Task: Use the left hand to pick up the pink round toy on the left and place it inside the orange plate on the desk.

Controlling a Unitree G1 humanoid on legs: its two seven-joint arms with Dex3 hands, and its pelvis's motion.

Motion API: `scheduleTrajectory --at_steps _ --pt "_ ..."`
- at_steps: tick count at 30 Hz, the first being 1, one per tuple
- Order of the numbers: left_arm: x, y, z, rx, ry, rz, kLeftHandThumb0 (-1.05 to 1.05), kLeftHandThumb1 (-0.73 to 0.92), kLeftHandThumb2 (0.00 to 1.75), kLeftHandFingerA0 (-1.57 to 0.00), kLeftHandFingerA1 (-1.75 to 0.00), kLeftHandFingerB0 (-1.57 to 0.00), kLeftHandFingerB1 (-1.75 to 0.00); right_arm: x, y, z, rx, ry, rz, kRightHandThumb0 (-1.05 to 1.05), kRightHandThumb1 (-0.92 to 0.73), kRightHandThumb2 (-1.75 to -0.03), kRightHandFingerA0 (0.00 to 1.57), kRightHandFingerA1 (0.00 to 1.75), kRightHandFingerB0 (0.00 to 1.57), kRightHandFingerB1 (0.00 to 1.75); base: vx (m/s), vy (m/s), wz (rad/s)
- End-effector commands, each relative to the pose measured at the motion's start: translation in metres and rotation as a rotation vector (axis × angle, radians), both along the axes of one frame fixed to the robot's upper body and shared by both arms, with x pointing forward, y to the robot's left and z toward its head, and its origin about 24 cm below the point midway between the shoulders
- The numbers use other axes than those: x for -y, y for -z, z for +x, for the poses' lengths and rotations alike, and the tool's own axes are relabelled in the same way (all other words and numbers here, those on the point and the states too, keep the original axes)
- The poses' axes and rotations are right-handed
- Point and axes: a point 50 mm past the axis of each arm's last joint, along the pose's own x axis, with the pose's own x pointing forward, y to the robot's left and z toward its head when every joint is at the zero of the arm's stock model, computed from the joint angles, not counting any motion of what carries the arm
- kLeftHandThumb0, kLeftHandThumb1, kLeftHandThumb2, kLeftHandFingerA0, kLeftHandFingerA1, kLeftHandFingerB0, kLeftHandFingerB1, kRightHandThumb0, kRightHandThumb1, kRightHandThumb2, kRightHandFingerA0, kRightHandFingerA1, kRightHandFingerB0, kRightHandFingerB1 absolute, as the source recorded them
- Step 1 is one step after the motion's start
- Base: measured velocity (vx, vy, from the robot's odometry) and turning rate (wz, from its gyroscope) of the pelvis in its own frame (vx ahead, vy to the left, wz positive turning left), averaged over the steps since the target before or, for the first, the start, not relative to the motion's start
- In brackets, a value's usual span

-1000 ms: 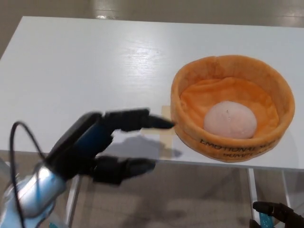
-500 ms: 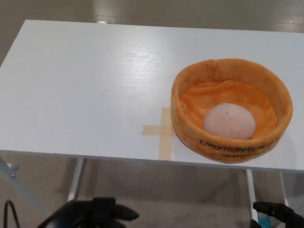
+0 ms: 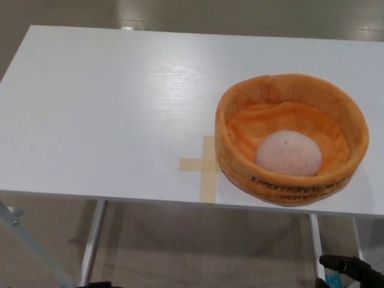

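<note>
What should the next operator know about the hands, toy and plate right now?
Left hand: essentially out of view below the desk edge.
Right hand: low at the bottom right, below the desk, holding nothing; finger state unclear.
Pink round toy: lying inside the orange plush plate, toward its near side.
The plate sits on the right of the white desk, beside a tape cross.
Done: toy placed in the plate.
Left: nothing visible; confirm the arms are parked.

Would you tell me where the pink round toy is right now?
In the head view, the pink round toy lies inside the orange plate on the right side of the white desk, just right of the tape cross.
</note>
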Motion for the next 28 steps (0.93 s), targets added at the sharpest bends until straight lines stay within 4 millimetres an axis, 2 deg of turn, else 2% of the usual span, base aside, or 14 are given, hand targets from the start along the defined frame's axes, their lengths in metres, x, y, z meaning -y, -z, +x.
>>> scheduleTrajectory --at_steps 1,2,3,5,6,9,10,16,19,20,24,25,28 --pt "-0.0218 0.026 0.0015 -0.12 -0.398 0.168 -0.32 0.61 0.58 -0.54 -0.45 -0.48 -0.38 0.0036 0.008 -0.0133 -0.054 0.004 0.003 -0.08 -0.24 -1.01 0.85 1.31 0.63 0.95 0.0 0.0 0.0" --pt "-0.0225 0.027 0.0013 -0.132 -0.414 0.169 -0.32 0.61 0.58 -0.54 -0.45 -0.48 -0.38 0.0035 0.0083 -0.014 -0.055 -0.001 -0.001 -0.08 -0.24 -1.01 0.85 1.31 0.63 0.95 0.0 0.0 0.0" --pt "-0.0244 0.029 -0.0001 -0.152 -0.476 0.14 -0.3 0.58 0.58 -0.59 -0.6 -0.38 -0.35 0.0038 0.0082 -0.0143 -0.053 -0.003 -0.003 -0.09 -0.22 -1.05 0.88 1.32 0.65 0.97 0.0 0.0 0.0" --pt "-0.0258 0.0304 -0.0015 -0.163 -0.535 0.104 -0.3 0.58 0.58 -0.59 -0.6 -0.38 -0.35 0.0043 0.0078 -0.0138 -0.05 0.0 -0.001 -0.09 -0.22 -1.05 0.88 1.32 0.65 0.97 0.0 0.0 0.0" --pt "-0.0273 0.0307 -0.0022 -0.161 -0.578 0.085 -0.35 0.61 0.58 -0.37 -0.39 -0.26 -0.3 0.0047 0.0072 -0.0121 -0.052 0.01 0.006 -0.13 -0.28 -0.96 0.86 1.32 0.64 0.96 0.0 0.0 0.0" --pt "-0.0277 0.0302 -0.0013 -0.147 -0.592 0.085 -0.38 0.61 0.59 -0.35 -0.38 -0.22 -0.3 0.0047 0.0065 -0.0111 -0.05 0.008 -0.002 -0.15 -0.25 -0.99 0.9 1.34 0.65 0.96 0.0 0.0 0.0" --pt "-0.027 0.0298 -0.0008 -0.139 -0.588 0.087 -0.45 0.55 0.68 -0.16 -0.39 -0.17 -0.34 0.0048 0.0062 -0.0105 -0.049 0.01 0.002 -0.15 -0.28 -0.94 0.86 1.32 0.64 0.96 0.0 0.0 0.0" --pt "-0.0257 0.0322 -0.0037 -0.151 -0.577 0.094 -0.49 0.54 0.7 -0.18 -0.41 -0.18 -0.35 0.0049 0.0073 -0.0126 -0.047 0.012 0.015 -0.08 -0.29 -0.96 0.81 1.29 0.63 0.94 0.0 0.0 0.0" --pt "-0.0263 0.0323 -0.0046 -0.149 -0.573 0.092 -0.48 0.54 0.69 -0.19 -0.41 -0.2 -0.35 0.0051 0.0078 -0.0135 -0.052 0.008 0.014 -0.11 -0.27 -0.97 0.8 1.28 0.63 0.96 0.0 0.0 0.0" --pt "-0.0263 0.0322 -0.0045 -0.15 -0.571 0.094 -0.5 0.54 0.7 -0.2 -0.41 -0.21 -0.36 0.0052 0.0077 -0.0132 -0.054 0.005 0.009 -0.14 -0.26 -0.98 0.88 1.34 0.64 0.95 0.0 0.0 0.0" --pt "-0.0257 0.0324 -0.004 -0.154 -0.577 0.077 -0.5 0.53 0.7 -0.21 -0.4 -0.21 -0.36 0.0051 0.0067 -0.012 -0.045 0.006 0.003 -0.11 -0.26 -0.98 0.86 1.33 0.65 0.98 0.0 0.0 0.0" --pt "-0.0258 0.0324 -0.0042 -0.154 -0.573 0.081 -0.45 0.57 0.58 -0.25 -0.35 -0.28 -0.3 0.0051 0.0069 -0.0121 -0.048 0.006 0.005 -0.11 -0.3 -0.94 0.83 1.28 0.64 0.95 0.0 0.0 0.0" --pt "-0.0254 0.0326 -0.0042 -0.155 -0.566 0.084 -0.45 0.57 0.58 -0.25 -0.35 -0.28 -0.3 0.0055 0.0066 -0.0115 -0.049 0.008 0.008 -0.09 -0.26 -0.98 0.83 1.29 0.65 0.95 0.0 0.0 0.0"
